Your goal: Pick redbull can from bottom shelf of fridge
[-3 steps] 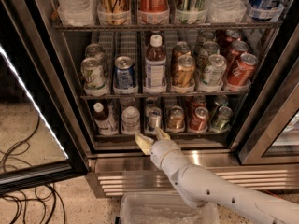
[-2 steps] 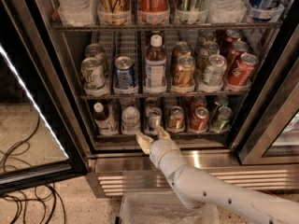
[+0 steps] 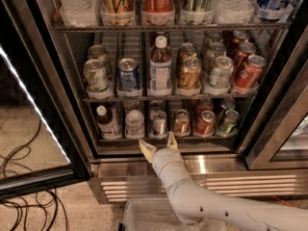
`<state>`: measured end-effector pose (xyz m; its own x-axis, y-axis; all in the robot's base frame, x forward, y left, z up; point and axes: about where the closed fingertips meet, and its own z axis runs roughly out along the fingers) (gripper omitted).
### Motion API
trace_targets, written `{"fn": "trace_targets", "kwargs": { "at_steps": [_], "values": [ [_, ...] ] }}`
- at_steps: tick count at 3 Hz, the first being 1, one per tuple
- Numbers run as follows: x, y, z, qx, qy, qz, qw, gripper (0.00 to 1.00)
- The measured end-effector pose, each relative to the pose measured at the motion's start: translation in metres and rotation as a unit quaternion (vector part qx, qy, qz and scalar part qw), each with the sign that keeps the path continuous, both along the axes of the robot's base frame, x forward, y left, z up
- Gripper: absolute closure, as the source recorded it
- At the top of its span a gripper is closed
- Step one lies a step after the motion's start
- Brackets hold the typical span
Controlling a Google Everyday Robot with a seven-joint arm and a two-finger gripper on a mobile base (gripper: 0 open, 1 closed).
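Dim fridge (image 3: 62, 76), bright door-edge light strip (image 3: 33, 101), glare on steel sill (image 3: 216, 163) beside pale gripper (image 3: 160, 146).

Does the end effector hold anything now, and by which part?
Nothing is held. The end effector is open, at the front edge of the bottom shelf, below the redbull can, apart from it.
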<state>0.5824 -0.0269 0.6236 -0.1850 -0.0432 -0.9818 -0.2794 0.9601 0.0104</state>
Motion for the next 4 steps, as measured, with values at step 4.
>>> {"fn": "trace_targets", "kwargs": {
  "at_steps": [4],
  "values": [
    [0.038,-0.025,0.001,-0.040,-0.071,-0.049,0.9955,0.29]
  ]
}}
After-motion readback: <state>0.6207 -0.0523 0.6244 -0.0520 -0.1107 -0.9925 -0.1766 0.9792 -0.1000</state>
